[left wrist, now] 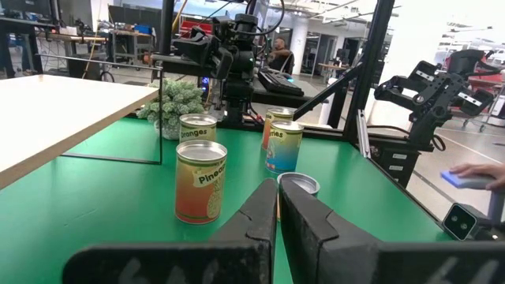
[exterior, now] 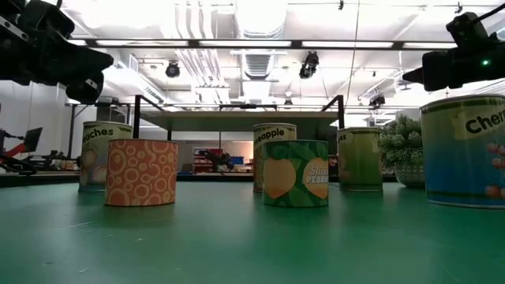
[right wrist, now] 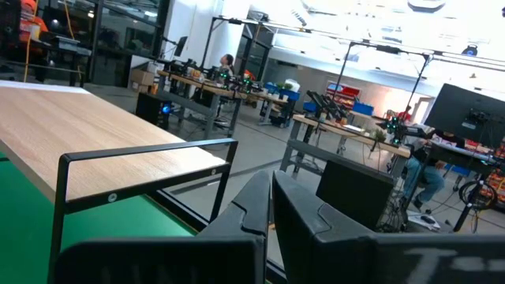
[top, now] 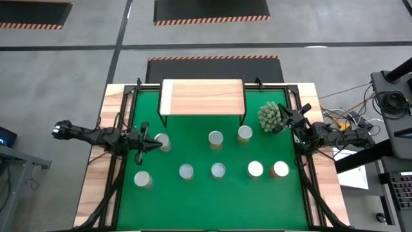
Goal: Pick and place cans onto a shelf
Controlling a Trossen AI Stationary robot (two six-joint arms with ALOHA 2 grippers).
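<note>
From above, 8 cans (top: 215, 138) are standing on the green mat (top: 193, 154) before the shelf (top: 203, 96); my left end effector (top: 153, 143) is hovering beside one. Wrist views: both my left and right end effector (right wrist: 271, 207) are showing narrow, empty fingers.
</note>
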